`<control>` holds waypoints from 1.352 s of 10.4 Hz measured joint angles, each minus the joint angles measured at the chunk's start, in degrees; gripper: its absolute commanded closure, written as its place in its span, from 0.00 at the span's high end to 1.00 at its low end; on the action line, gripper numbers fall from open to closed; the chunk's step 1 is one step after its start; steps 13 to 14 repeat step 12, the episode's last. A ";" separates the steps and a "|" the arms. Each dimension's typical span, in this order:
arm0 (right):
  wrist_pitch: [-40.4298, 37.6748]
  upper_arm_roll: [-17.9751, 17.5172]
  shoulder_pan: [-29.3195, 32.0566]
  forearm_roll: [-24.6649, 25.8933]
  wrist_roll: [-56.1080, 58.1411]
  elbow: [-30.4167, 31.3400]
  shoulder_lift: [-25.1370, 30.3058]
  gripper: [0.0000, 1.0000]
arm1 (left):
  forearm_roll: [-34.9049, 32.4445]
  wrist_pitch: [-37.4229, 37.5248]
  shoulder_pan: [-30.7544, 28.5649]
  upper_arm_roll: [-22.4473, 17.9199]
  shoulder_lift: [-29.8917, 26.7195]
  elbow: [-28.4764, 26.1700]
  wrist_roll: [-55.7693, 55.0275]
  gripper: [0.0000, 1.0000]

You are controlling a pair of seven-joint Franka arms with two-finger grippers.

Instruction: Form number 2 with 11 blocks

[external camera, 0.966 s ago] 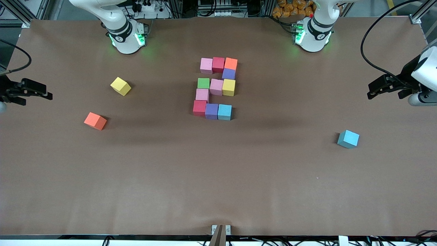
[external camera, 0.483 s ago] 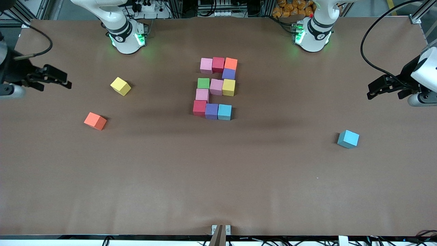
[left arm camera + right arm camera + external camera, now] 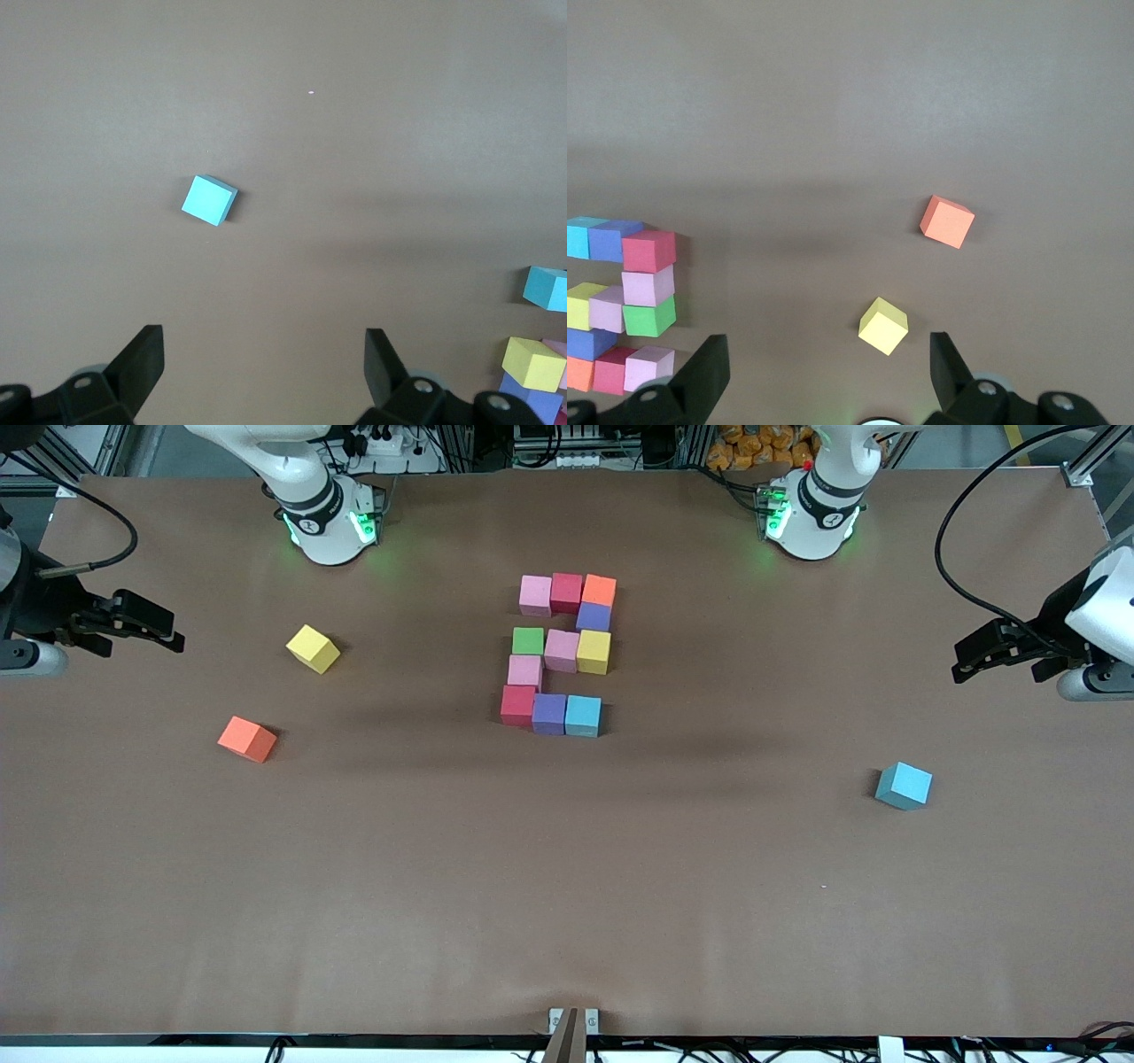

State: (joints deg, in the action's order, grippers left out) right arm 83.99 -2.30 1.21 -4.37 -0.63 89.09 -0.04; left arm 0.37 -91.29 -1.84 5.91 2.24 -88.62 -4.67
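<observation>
The number 2 stands in the middle of the table, made of touching multicoloured blocks. Its end nearest the front camera is a red, a purple and a teal-blue block. Part of it shows in the right wrist view. My right gripper is open and empty in the air at the right arm's end of the table, its fingertips apart in the right wrist view. My left gripper is open and empty at the left arm's end, also seen in the left wrist view.
Three loose blocks lie apart from the digit: a yellow one and an orange one toward the right arm's end, and a teal-blue one toward the left arm's end. The brown table is bare nearer the front camera.
My right gripper has moved in from the table's edge toward the yellow loose block, then nearly stopped. The left arm and all blocks have not moved.
</observation>
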 measured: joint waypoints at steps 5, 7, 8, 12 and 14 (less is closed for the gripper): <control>0.02 -0.89 -0.35 3.55 0.09 0.00 0.00 1.00 | -0.03 0.00 -0.01 -0.01 0.00 0.00 0.00 1.00; 0.02 -0.88 -0.35 3.61 0.11 0.00 0.00 1.00 | -0.03 0.00 -0.01 -0.01 0.00 0.00 0.00 1.00; 0.02 -0.85 -0.35 3.62 0.11 0.00 0.00 1.00 | -0.04 0.00 -0.01 -0.01 0.00 0.02 0.00 1.00; 0.18 -0.83 -0.34 3.64 0.11 0.00 0.00 1.00 | -0.04 0.58 0.01 0.42 -0.12 0.05 0.00 1.00; 0.18 -0.83 -0.34 3.64 0.11 0.00 0.00 1.00 | -0.04 0.58 0.01 0.42 -0.12 0.05 0.00 1.00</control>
